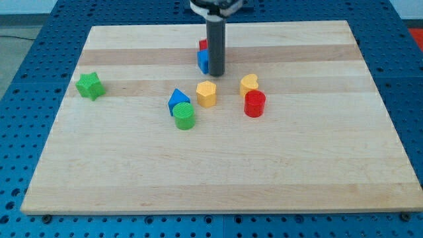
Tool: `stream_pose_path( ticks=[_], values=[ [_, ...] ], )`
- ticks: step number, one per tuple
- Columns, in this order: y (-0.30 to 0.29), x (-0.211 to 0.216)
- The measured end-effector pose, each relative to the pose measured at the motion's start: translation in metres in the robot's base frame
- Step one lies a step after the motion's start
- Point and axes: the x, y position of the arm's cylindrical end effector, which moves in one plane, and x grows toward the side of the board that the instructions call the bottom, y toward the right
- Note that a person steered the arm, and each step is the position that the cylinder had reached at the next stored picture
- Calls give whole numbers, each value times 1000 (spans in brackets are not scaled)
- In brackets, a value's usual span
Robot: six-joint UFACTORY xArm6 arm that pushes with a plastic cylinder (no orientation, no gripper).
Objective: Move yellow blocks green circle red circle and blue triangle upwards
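risk: my tip [216, 74] sits above the cluster, touching or just beside a blue block [203, 61] w/ a red block [203, 45] behind it, so any push from here shoves those, not the targets. no jaws on this rig, just a bare rod holding nothing. targets below tip: yellow hexagon [206, 94], yellow heart [249, 83], red circle [254, 104], green circle [184, 116], blue triangle [177, 100]; green star [90, 86] far at view's left.

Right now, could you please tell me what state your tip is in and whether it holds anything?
My tip: a bare rod, holding nothing, down on the board beside the blue block, above the yellow hexagon.
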Motion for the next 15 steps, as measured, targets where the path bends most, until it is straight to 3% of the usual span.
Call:
stream_pose_path(
  ticks=[1, 2, 3, 4, 7, 8, 9, 10, 11, 15],
  values=[
    [27, -12],
    [146, 10],
    [162, 104],
    [134, 148],
    [22, 20],
    [25, -5],
    [108, 79],
    [75, 216],
    [-34, 249],
    [-49, 31]
  ],
)
